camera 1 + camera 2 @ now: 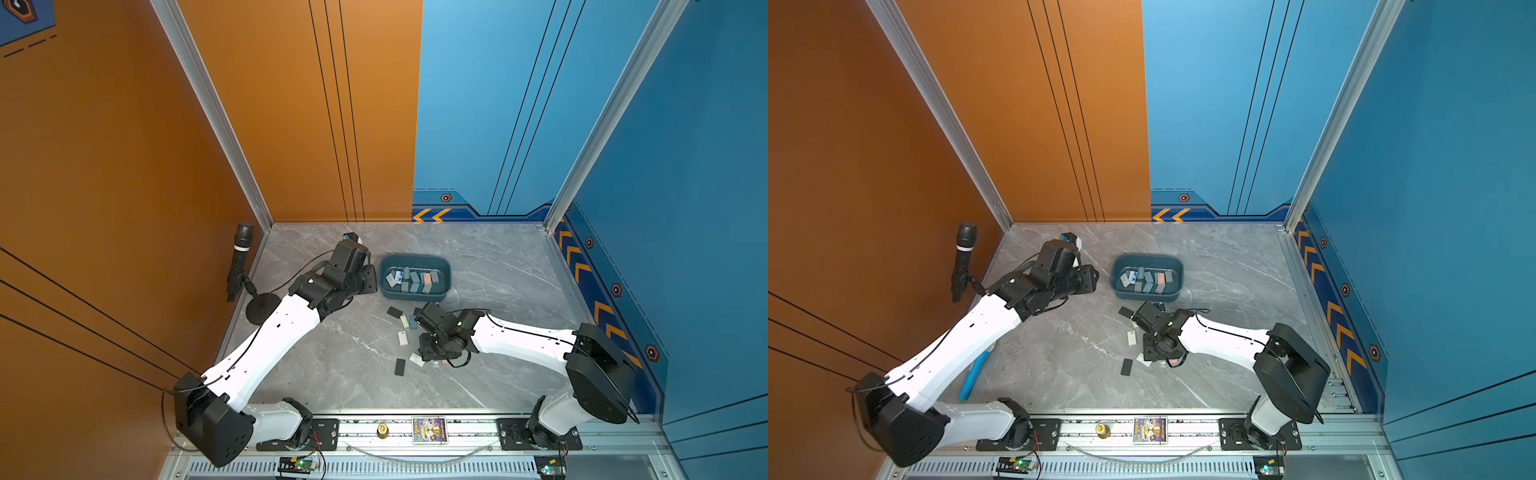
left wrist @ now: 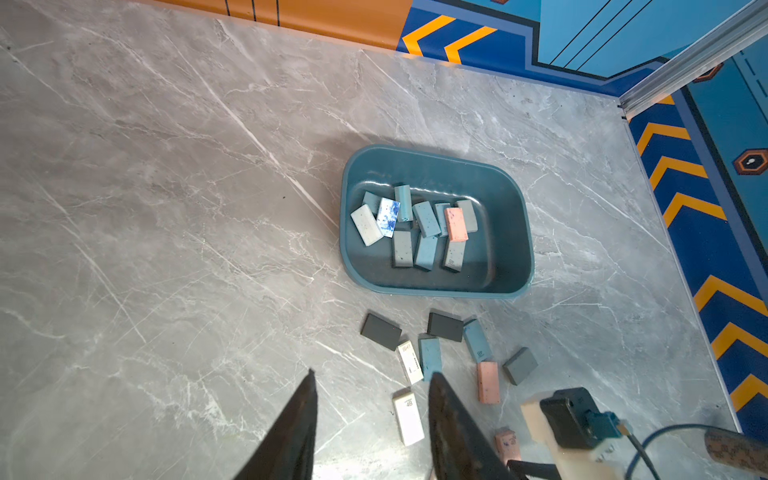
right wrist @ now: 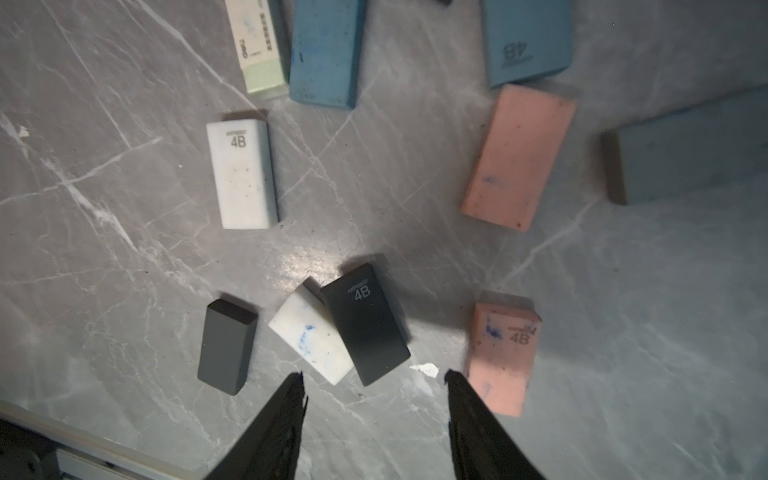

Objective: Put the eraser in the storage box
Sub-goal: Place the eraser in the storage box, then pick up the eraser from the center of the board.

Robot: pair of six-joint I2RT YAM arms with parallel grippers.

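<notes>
Right gripper [image 3: 374,376] spread wide and empty, low over the loose erasers [image 2: 430,357]; left gripper [image 2: 372,374] parted too, holding nothing.

The right arm [image 1: 523,336] reaches in from the near rail, wrist bent down over the scatter on the marble table [image 3: 124,249] just in front of the storage box [image 2: 494,237]. A black 4B eraser [image 3: 365,324] lies just ahead of its fingertips, touching a blue-stained white eraser [image 3: 311,338]. The left arm [image 1: 286,324] stretches up beside the box's left end. More erasers lie inside the box. In both top views the wrists hide the fingers and the right arm covers some loose erasers. A grey eraser [image 3: 690,158] is blurred and cut off.
</notes>
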